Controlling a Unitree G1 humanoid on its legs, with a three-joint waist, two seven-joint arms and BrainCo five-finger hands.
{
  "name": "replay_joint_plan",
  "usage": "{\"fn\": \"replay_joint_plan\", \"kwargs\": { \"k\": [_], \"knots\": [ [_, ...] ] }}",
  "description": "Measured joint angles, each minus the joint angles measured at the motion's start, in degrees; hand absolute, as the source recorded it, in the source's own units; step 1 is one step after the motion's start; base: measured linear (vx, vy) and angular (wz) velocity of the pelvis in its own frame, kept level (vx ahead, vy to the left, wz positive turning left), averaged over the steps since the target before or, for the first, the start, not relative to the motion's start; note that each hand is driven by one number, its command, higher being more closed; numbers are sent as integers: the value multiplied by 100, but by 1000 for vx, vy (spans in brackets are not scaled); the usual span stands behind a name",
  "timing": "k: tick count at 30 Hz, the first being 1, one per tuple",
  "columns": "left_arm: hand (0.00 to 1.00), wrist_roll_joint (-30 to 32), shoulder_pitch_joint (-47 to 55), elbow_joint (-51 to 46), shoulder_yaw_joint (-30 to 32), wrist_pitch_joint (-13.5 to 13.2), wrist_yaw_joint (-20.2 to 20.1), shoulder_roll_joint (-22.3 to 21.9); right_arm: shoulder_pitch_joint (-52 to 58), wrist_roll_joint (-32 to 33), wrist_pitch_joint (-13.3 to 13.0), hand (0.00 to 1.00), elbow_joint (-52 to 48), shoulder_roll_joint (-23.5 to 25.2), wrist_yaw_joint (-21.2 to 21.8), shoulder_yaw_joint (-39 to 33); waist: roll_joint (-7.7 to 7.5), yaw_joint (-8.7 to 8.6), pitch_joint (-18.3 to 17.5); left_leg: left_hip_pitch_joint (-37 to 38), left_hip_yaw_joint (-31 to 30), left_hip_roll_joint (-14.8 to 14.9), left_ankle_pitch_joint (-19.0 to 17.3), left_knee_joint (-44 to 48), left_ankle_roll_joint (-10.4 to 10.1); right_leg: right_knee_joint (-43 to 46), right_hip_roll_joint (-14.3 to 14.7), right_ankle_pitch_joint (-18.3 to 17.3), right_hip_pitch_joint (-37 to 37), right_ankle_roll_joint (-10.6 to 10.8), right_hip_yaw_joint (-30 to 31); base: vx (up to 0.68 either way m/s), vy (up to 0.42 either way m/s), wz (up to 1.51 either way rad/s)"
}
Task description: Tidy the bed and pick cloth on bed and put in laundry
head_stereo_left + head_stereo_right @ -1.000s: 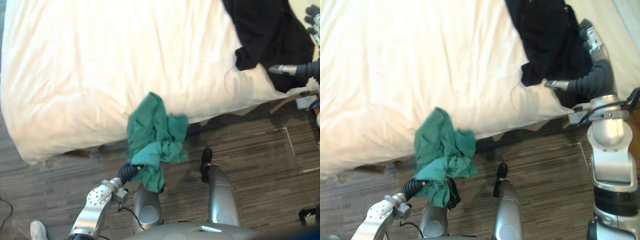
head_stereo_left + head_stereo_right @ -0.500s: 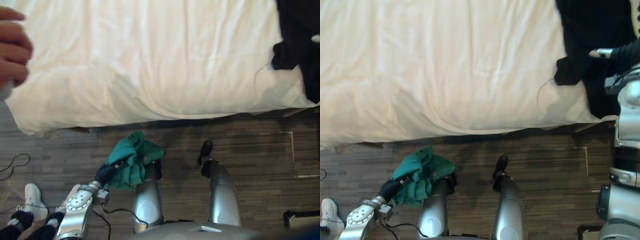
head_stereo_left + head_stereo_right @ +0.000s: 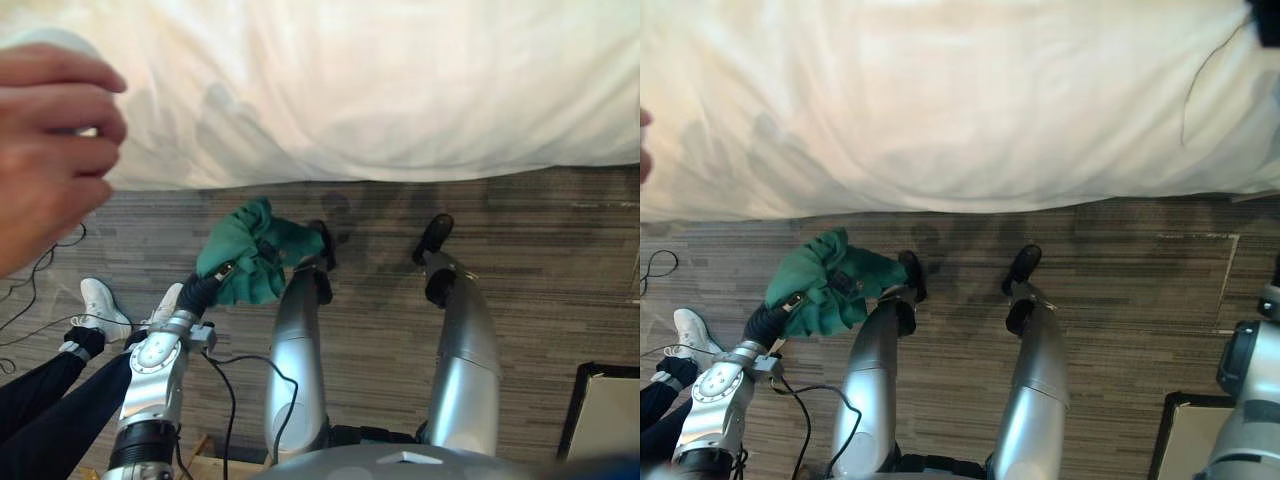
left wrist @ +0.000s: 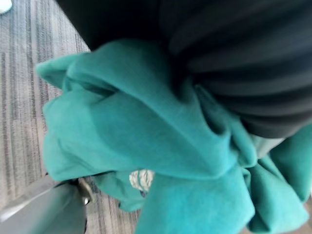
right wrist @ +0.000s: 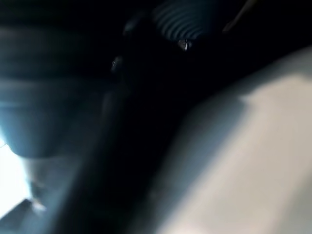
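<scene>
Dragged off the bed (image 3: 400, 80) since a second ago: green cloth (image 3: 255, 262), now bunched over the floor, apart from the bed's edge. Gripped by the left hand (image 3: 203, 290), fingers curled into the folds. Cannot tell the right hand's state. Pick-up done, by the look of it; carrying to the laundry yet to do. Left at the bed's corner: black cloth (image 3: 1265, 18), so probably another trip, plus smoothing the cover.
</scene>
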Motion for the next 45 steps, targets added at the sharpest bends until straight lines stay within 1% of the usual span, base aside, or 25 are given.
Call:
{"fn": "replay_joint_plan", "kwargs": {
  "k": [3,7,10,13,16,18,19,20,21,22,23,25,26,27,28,29,31,33,34,36,39,41,43,44,45],
  "knots": [
    [100,-32,-47,109,31,30,-12,10,-239,86,-11,100,248,-68,-114,7,0,10,0,-81,-2,28,5,61,-7,34,10,9,-81,-14,9,2,-4,-1],
    [100,-32,-47,126,34,27,-95,13,-394,262,-162,100,547,-294,-52,128,-6,53,-3,-2,122,23,11,-9,-4,-9,24,51,-83,-61,90,25,-5,-7],
    [100,-121,-46,120,8,22,-83,-55,-543,330,-393,100,655,-274,201,283,-13,51,-7,213,257,35,31,-119,-6,-126,90,123,41,-88,166,53,-2,-19],
    [100,-202,-81,104,-25,107,103,-277,-647,536,-477,100,735,-233,588,650,-16,-18,-8,519,321,98,49,-276,-30,-356,208,199,343,-60,144,56,-7,-20],
    [100,-119,-198,287,-102,135,279,-541,-402,1129,-537,100,629,-96,883,815,-43,-30,-22,963,410,145,65,-457,-58,-493,297,199,722,-59,110,68,-30,-17],
    [100,-82,-208,404,-103,128,440,-701,105,1515,-603,100,218,187,998,722,-100,-78,-52,1194,462,203,66,-533,-61,-596,386,198,950,-58,104,41,-32,-19],
    [100,-81,-243,498,-122,129,585,-841,631,1881,-707,100,-168,486,1024,562,-115,-120,-58,1391,520,233,66,-576,-61,-629,417,194,1134,-52,85,56,-25,-11],
    [100,-85,-269,527,-133,129,679,-939,907,2061,-762,100,-368,649,1032,472,-120,-153,-61,1517,562,231,65,-630,-62,-631,418,178,1226,-30,82,79,-30,-16],
    [100,-222,-320,524,-218,136,885,-1166,1654,2555,-936,100,-867,1172,1052,203,-137,-217,-70,1818,626,227,46,-700,-89,-650,429,159,1472,-2,87,68,-9,-19],
    [100,-331,-385,504,-270,161,1011,-1295,2104,2741,-1082,100,-1125,1544,1067,100,-153,-252,-80,2019,681,227,22,-733,-121,-677,453,149,1630,9,102,53,5,-25],
    [100,-406,-448,487,-295,183,1103,-1380,2394,2811,-1170,100,-1280,1829,1076,44,-172,-278,-90,2138,722,229,-1,-737,-145,-701,477,140,1737,18,121,31,15,-30],
    [100,-722,-660,252,-513,377,1511,-1575,3544,3023,-1533,100,-1836,3073,1101,-35,-266,-444,-211,2577,813,292,-110,-736,-174,-796,558,85,2175,34,155,18,17,-27],
    [100,-772,-694,188,-575,404,1606,-1613,3830,3109,-1605,100,-1953,3389,1137,-21,-305,-493,-289,2669,844,307,-132,-742,-175,-819,578,81,2256,36,172,29,11,-28],
    [100,-851,-715,94,-739,470,1766,-1648,4354,3170,-1712,100,-2143,3929,1198,8,-396,-533,-518,2841,943,318,-171,-771,-183,-858,615,74,2352,36,240,44,4,-31],
    [100,-927,-725,71,-903,546,1911,-1728,4840,3170,-1891,100,-2266,4342,1234,56,-425,-587,-743,3043,1043,313,-193,-869,-183,-940,636,59,2516,54,275,44,2,-29],
    [100,-933,-712,71,-970,579,1998,-1784,5046,3172,-1989,100,-2285,4490,1251,99,-415,-616,-824,3181,1073,309,-209,-939,-176,-1007,652,46,2649,74,282,45,8,-22],
    [100,-985,-509,89,-1231,654,2271,-1934,5749,3217,-2250,100,-2279,4993,1368,305,-403,-651,-1260,3665,1250,243,-231,-1302,-136,-1331,726,83,3081,130,301,40,31,-20],
    [100,-1047,-247,126,-1411,653,2300,-1970,6109,3325,-2427,100,-2113,5239,1538,453,-379,-678,-1581,3997,1322,114,-111,-1682,-127,-1537,731,144,3326,196,325,122,63,-7],
    [100,-1161,-174,273,-1535,646,2296,-1968,6202,3363,-2507,100,-1832,5372,1664,524,-365,-694,-1717,4245,1369,21,30,-1934,-177,-1671,736,226,3503,179,403,139,75,-5],
    [100,-1163,-121,494,-1671,646,2276,-1968,6264,3450,-2525,100,-1437,5494,1787,644,-290,-766,-1859,4554,1378,-98,136,-2220,-177,-1902,760,336,3775,232,428,97,62,0],
    [100,-1343,140,529,-1912,642,2231,-1954,6454,3527,-2530,100,-1133,5641,2054,780,-137,-832,-2029,4877,1388,-223,171,-2489,-138,-2368,764,541,4199,350,422,76,106,0],
    [100,-1514,387,538,-2101,631,2047,-1915,6692,3906,-2516,100,-822,5656,2375,834,-22,-872,-2167,5185,1371,-298,184,-2659,-122,-2984,791,796,4750,426,342,79,123,7],
    [100,-1606,525,554,-2134,616,1973,-1879,6792,4115,-2428,100,-599,5658,2508,859,-3,-912,-2271,5345,1367,-349,186,-2743,-120,-3373,805,966,5069,472,291,44,82,7],
    [100,-1613,622,583,-2236,573,1966,-1779,6844,4231,-2343,100,-393,5665,2623,883,-23,-934,-2354,5432,1362,-398,186,-2750,-119,-3714,805,1134,5314,492,282,27,48,2],
    [100,-1614,663,589,-2254,564,1955,-1760,6847,4233,-2321,100,-305,5675,2648,891,-31,-939,-2382,5465,1365,-413,186,-2753,-119,-3824,805,1185,5389,504,286,3,34,0]
  ]
}}
